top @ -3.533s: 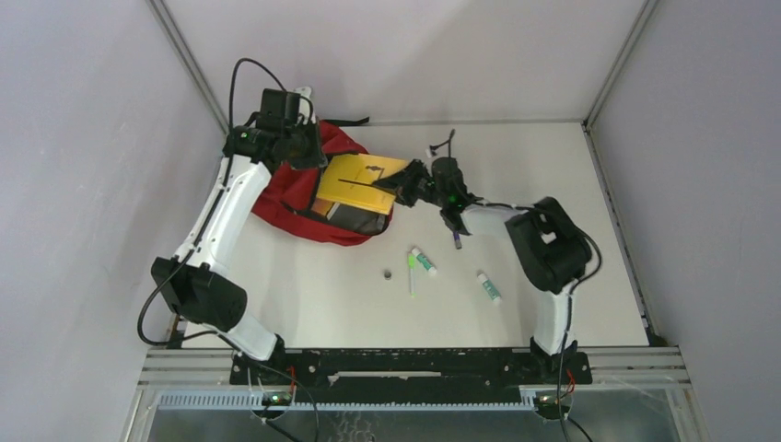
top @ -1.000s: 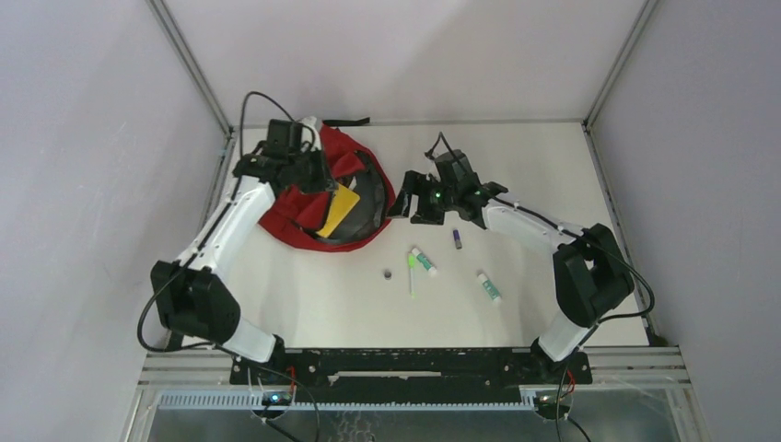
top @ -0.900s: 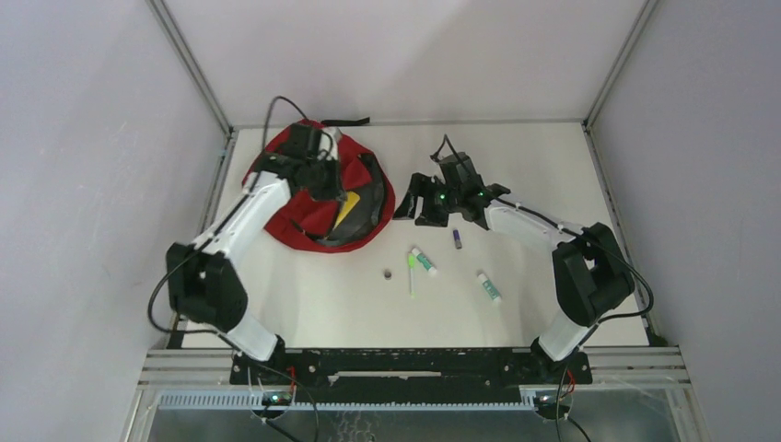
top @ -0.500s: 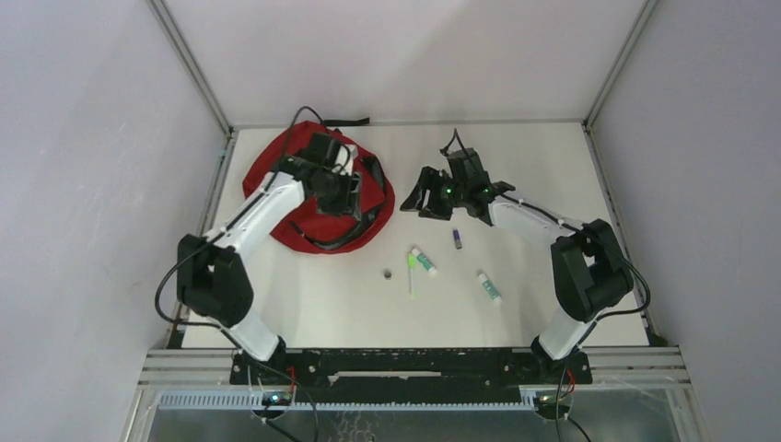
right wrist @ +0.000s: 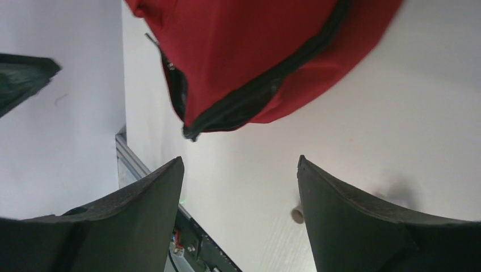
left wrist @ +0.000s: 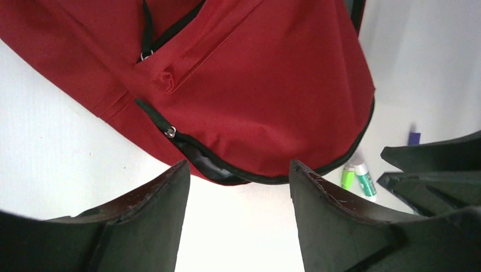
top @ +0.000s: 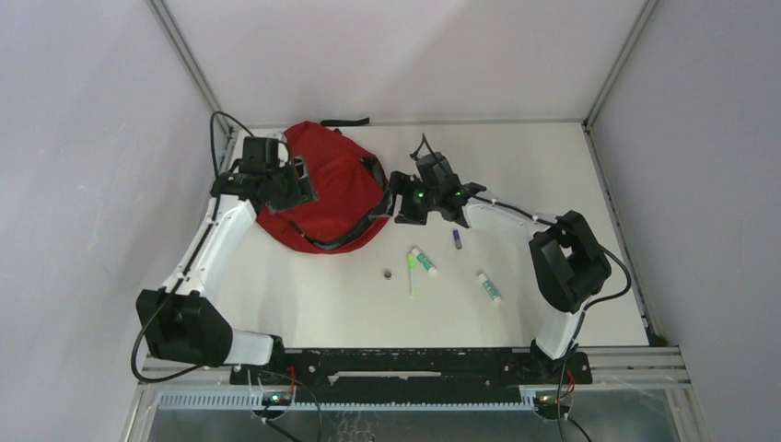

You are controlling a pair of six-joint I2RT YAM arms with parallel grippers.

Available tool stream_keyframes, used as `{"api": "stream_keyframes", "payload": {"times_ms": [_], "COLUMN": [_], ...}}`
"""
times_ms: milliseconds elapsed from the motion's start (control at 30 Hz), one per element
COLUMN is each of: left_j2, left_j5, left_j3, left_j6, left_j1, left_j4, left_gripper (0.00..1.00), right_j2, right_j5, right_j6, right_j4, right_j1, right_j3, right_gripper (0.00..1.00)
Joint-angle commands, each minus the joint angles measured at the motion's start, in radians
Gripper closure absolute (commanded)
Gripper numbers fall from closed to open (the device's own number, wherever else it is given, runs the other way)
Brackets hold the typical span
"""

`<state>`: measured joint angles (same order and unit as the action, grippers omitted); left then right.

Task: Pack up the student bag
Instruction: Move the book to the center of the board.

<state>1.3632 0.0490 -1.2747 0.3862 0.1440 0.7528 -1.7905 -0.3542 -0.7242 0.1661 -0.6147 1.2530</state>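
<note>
Red fabric of the bag (top: 322, 189) is being seen slack and flattened at the far left of the table (top: 553, 175), flap down, with black zip trim running along its near edge. A gap with dark lining is being shown under that trim in both wrist views, so the zip is not being taken as shut. Nothing yellow is being shown at the mouth.

Left gripper (top: 297, 180): being held over the bag's left part, jaws spread wide, nothing between them. Right gripper (top: 402, 197): being held just beside the bag's right edge, jaws likewise apart and empty.

Progress, as a judgement: the flat item is being counted as packed, since it is out of sight inside. Still being left on the table, apart from the bag: a tube (top: 424, 261), a second tube (top: 489, 287), a green pen (top: 411, 276), a purple piece (top: 456, 239) and a round piece (top: 388, 274). The task is therefore being rated as partly done, with the small items to be loaded and the zip to be closed.

Against the earlier frames: a yellow book was being pushed in by the right gripper while the mouth was being kept up at the left gripper. A second ago a yellow corner was showing. It is now being covered by the collapsed flap. The left gripper is being found let go and shifted leftward, the right one brought nearer the bag. The small items are being found unmoved.
</note>
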Motion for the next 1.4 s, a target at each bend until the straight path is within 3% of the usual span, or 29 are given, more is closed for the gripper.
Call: {"api": "stream_keyframes", "payload": {"times_ms": [0, 100, 233, 367, 500, 567, 633, 767, 800, 1000, 1367], "left_j2": [0.0, 0.041, 0.257, 0.396, 0.47, 0.491, 0.492, 0.489, 0.494, 0.56, 0.533], "left_j5": [-0.045, -0.076, -0.059, 0.047, 0.023, 0.019, 0.025, 0.032, 0.034, -0.046, 0.074], "left_j3": [0.025, -0.009, -0.177, -0.283, -0.32, -0.33, -0.325, -0.322, -0.329, -0.427, -0.463], "left_j6": [0.052, 0.024, -0.039, -0.075, -0.121, -0.14, -0.146, -0.155, -0.158, -0.202, -0.139], "left_j1": [-0.025, -0.036, -0.05, -0.05, -0.05, -0.049, -0.042, -0.011, 0.0, 0.11, 0.246], "left_j4": [-0.04, -0.069, -0.052, -0.054, -0.061, -0.056, -0.059, -0.073, -0.072, -0.011, -0.024], "left_gripper": [0.31, 0.31, 0.31, 0.32, 0.33, 0.41, 0.56, 0.95, 0.99, 1.0, 0.98], "right_j2": [0.011, -0.037, -0.138, -0.183, -0.197, -0.201, -0.209, -0.202, -0.191, -0.127, -0.078], "right_j5": [0.022, 0.031, 0.032, 0.033, 0.016, 0.011, 0.004, -0.002, 0.006, 0.044, 0.081], "right_j6": [-0.045, -0.043, -0.051, -0.054, -0.049, -0.043, -0.048, -0.051, -0.051, -0.017, 0.04], "right_j4": [-0.073, -0.044, -0.006, -0.005, -0.028, -0.035, -0.036, -0.021, -0.023, -0.006, 0.024], "right_j1": [-0.034, -0.046, -0.044, -0.034, -0.016, 0.001, 0.025, 0.079, 0.091, 0.138, 0.206], "right_j3": [0.054, 0.098, 0.144, 0.136, 0.136, 0.136, 0.136, 0.127, 0.115, 0.052, -0.018], "right_gripper": [0.17, 0.16, 0.2, 0.41, 0.69, 0.83, 1.0, 1.0, 1.0, 1.0, 1.0]}}
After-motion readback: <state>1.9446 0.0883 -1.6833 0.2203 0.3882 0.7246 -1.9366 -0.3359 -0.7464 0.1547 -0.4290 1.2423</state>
